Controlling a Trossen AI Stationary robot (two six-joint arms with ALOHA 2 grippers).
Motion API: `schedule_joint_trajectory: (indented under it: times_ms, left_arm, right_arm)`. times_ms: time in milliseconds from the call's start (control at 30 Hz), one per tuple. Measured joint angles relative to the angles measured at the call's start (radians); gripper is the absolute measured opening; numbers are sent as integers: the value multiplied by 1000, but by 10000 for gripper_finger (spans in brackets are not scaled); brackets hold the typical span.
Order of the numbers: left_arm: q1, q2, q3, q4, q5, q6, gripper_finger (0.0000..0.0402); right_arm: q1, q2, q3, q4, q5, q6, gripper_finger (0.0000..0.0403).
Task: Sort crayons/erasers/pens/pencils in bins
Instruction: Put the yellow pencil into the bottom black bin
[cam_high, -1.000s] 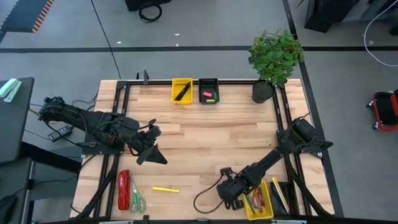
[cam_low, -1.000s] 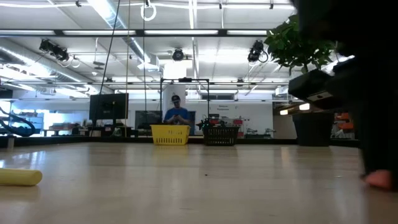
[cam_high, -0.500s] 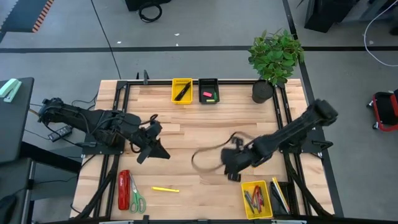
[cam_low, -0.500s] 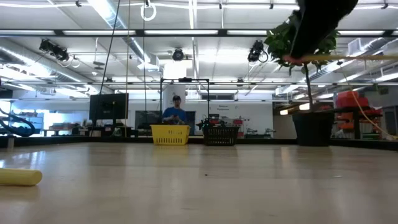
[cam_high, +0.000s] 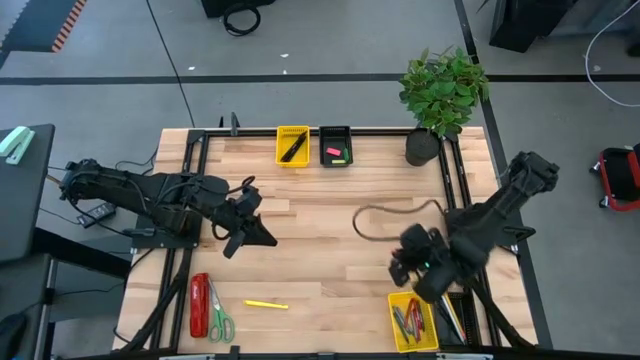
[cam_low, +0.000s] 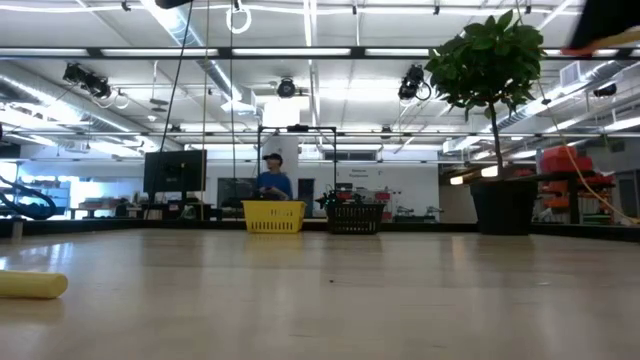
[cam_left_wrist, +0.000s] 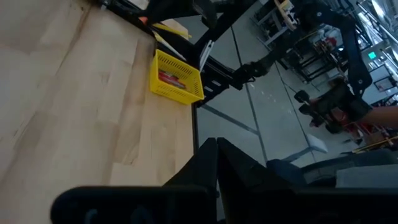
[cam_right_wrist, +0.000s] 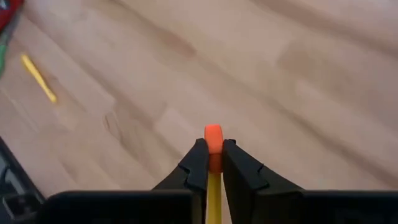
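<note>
One pencil (cam_right_wrist: 213, 174), mostly hidden between right gripper (cam_right_wrist: 213, 163) fingers.

Both my arms are dark, near-black, built of jointed tubular segments with bulkier housings at the joints. The left arm (cam_high: 150, 195) sits left of the pale wooden table (cam_high: 320, 215); a thin dark cable curls off its wrist housing. The right arm (cam_high: 490, 215) sits at that table's right edge, and a loose dark cable (cam_high: 385, 212) loops from its wrist out over the table. My left gripper (cam_left_wrist: 217, 163) ends in two flat, matte black wedge fingers. My right gripper (cam_right_wrist: 213, 163) has the same tapered black fingers, smooth-faced, on a broad black crossbar.
</note>
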Motion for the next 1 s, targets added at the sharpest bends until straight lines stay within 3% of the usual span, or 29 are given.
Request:
schedule_joint_trajectory:
  times_ms: [200, 300, 500, 733, 1000]
  left_arm:
    - [0, 0, 0, -1, 0, -3, 16]
    - [0, 0, 0, 2, -10, -7, 20]
    - [-1, 0, 0, 73, -45, -57, 18]
    - [-19, 0, 0, 230, -123, -127, 15]
    - [-84, 0, 0, 247, -245, -246, 14]
  right_arm:
    - [172, 79, 0, -106, -54, 313, 38]
    - [229, 118, 0, -94, -128, 336, 38]
    - [305, 188, 0, -70, -166, 360, 38]
    - [367, 234, 0, -102, -164, 368, 38]
    - [410, 284, 1, -128, -122, 389, 51]
